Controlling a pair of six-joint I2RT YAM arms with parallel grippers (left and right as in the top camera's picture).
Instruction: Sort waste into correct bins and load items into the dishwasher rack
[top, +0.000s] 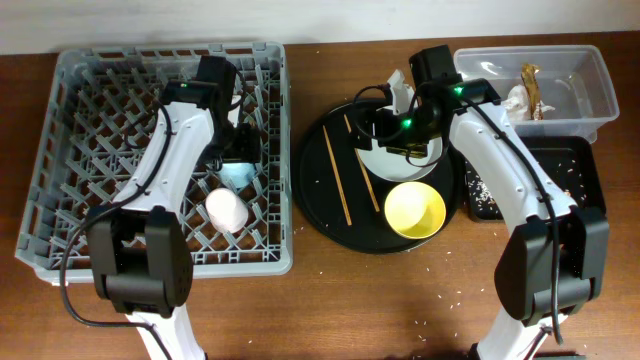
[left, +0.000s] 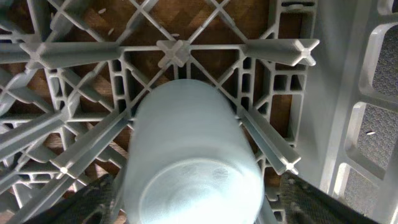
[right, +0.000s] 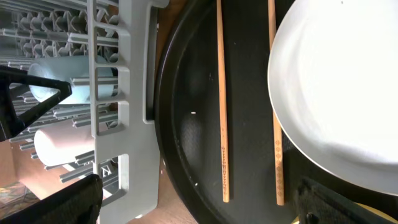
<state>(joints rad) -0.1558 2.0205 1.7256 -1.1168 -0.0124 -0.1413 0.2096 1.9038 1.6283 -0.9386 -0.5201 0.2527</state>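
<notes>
The light-blue cup (top: 238, 176) lies in the grey dishwasher rack (top: 60, 150), beside the pink cup (top: 226, 211). My left gripper (top: 236, 150) hangs right over the blue cup. In the left wrist view the cup (left: 193, 155) sits blurred between the spread fingers (left: 199, 208), with a gap on its right. My right gripper (top: 375, 125) is open and empty over the round black tray (top: 320, 205), above two chopsticks (right: 222, 112) and the pale plate (right: 336, 81). The yellow bowl (top: 415, 210) sits at the tray's front.
The clear tub (top: 590, 70) at the back right holds a white napkin (top: 518, 98) and a brown stick (top: 535, 85). The black rectangular tray (top: 575, 170) holds rice grains. Rice grains dot the table's front.
</notes>
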